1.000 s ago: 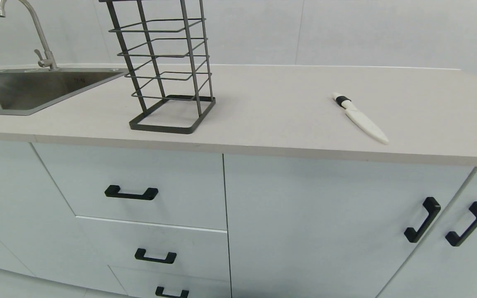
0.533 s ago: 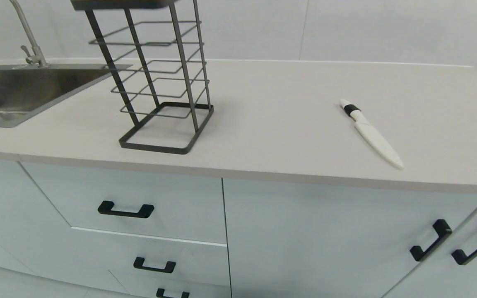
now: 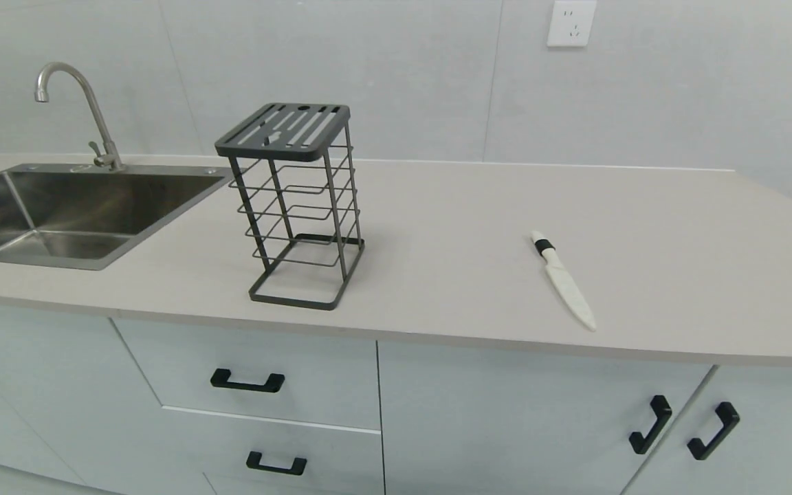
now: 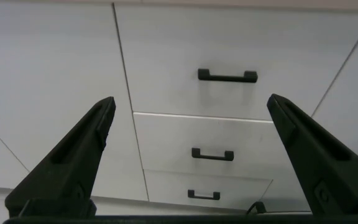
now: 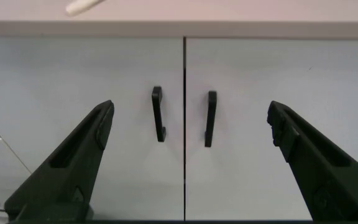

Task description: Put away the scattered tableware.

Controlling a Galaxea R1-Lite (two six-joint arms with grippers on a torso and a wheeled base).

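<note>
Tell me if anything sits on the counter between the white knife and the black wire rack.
Nothing visible does. The knife lies flat to the right of the rack, and only plain counter lies between them.

The knife rack [image 3: 284, 130] was matt black metal wire. The knife [image 3: 564, 282] looked like smooth white plastic. The surface [image 3: 451, 227] was matt and even; the sink [image 3: 86, 199] brushed steel, the tap [image 3: 97, 124] polished metal.

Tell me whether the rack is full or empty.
Empty: the rack holds nothing in its slots or wire tiers; the knife lies on the counter.
</note>
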